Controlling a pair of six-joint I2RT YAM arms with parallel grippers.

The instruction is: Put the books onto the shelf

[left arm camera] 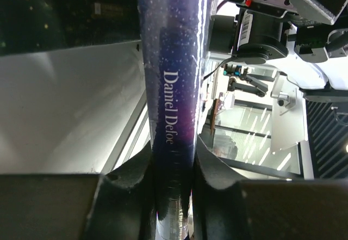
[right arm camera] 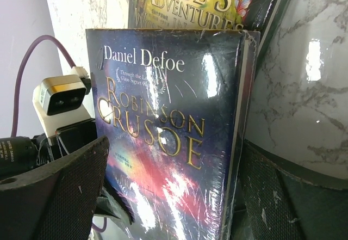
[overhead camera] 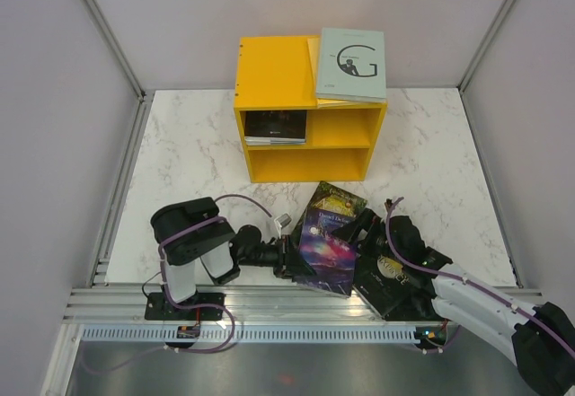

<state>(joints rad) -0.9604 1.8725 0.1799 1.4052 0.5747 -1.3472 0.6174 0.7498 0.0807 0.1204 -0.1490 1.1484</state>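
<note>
Two claws meet at one book. The left claw (overhead camera: 286, 257) is clenched on the spine of the galaxy book (overhead camera: 328, 252), tipped up near the front edge of the bench (overhead camera: 198, 145). The right claw (overhead camera: 373, 234) is spread wide around it. A weak pinch could let the book flop off that edge. The Alice book lies before the yellow shelf (overhead camera: 269, 77), with room in both holes.
</note>
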